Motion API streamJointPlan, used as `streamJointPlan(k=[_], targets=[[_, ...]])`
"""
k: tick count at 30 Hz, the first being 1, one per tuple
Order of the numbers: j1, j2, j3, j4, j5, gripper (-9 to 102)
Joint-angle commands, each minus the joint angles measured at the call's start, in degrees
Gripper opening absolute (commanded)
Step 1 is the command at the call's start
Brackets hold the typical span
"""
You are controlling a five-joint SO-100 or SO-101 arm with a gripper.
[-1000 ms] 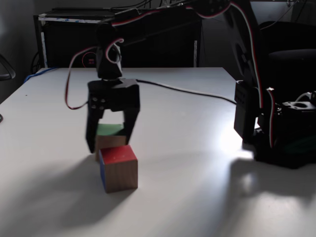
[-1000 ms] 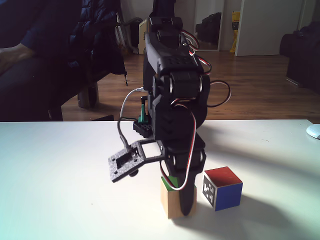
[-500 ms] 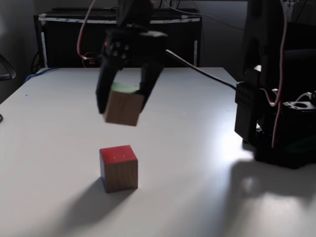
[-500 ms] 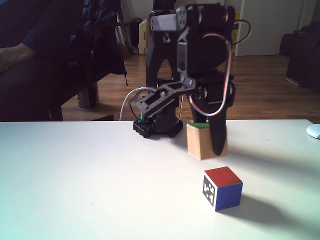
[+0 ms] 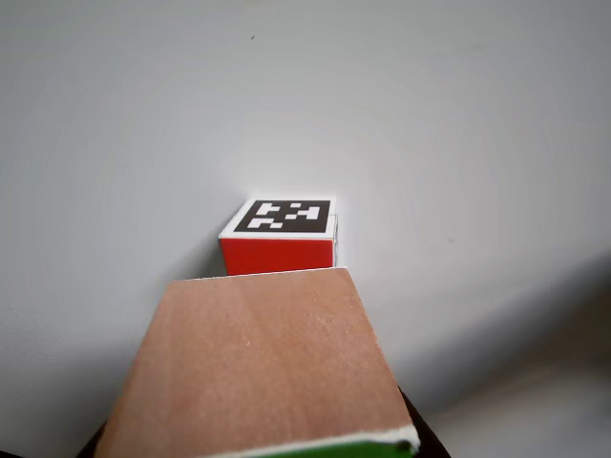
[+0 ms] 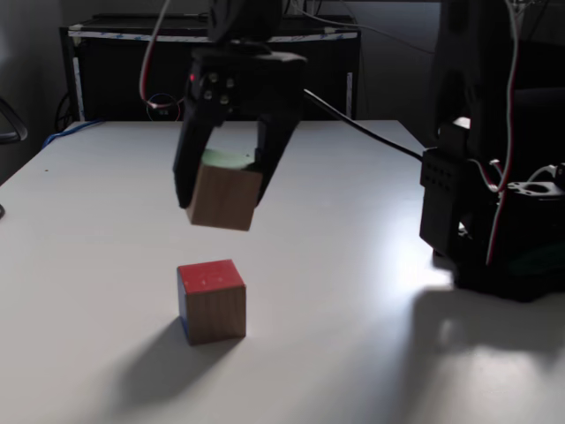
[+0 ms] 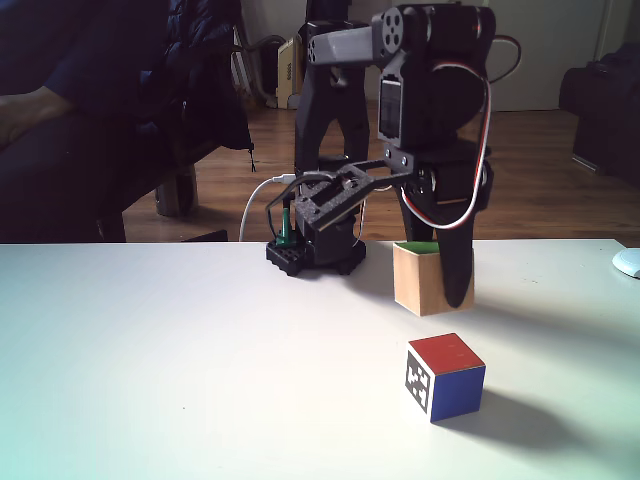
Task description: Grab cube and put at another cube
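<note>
Cube: the wooden cube (image 6: 223,195) hangs in the air, green face up, well clear of the table (image 6: 353,221). In the other view its wood-grain face (image 5: 258,367) runs up from the bottom edge.

Claw: the gripper (image 6: 222,193) is clenched on the cube, one dark finger down each side. In a fixed view, one finger (image 7: 455,270) covers the block's right side (image 7: 425,280).

Change: a second ago the cube stood on the table just behind the marker cube, with the fingers around it. Half a second ago it was already lifted. Since then it has drifted slightly to the right in both fixed views and kept about the same height.

Meaning: the grab looks done and the carry is under way. What is left, by my reading, is the approach and the set-down.

Marker cube: it (image 6: 212,300) sits on the table, red face up, unmoved. It lies below and nearer the camera than the held block in both fixed views (image 7: 445,375). In the other view its patterned and red faces (image 5: 279,234) show just past the block's far edge.

Next: probably a lowering toward it. Whether on top or beside it, the task does not say.

Arm base: at the right of a fixed view (image 6: 494,221), well apart from both cubes.
</note>
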Motion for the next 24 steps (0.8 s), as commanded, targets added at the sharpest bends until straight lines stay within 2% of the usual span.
streamJointPlan(k=[1,11,24], targets=[[-0.6,-1.1,-3.8,0.3,0.5,17],[0.2,-10.4,-8.3,0.0,1.1,17],[-1.8,-14.5,-10.3,-0.3,2.4,17]])
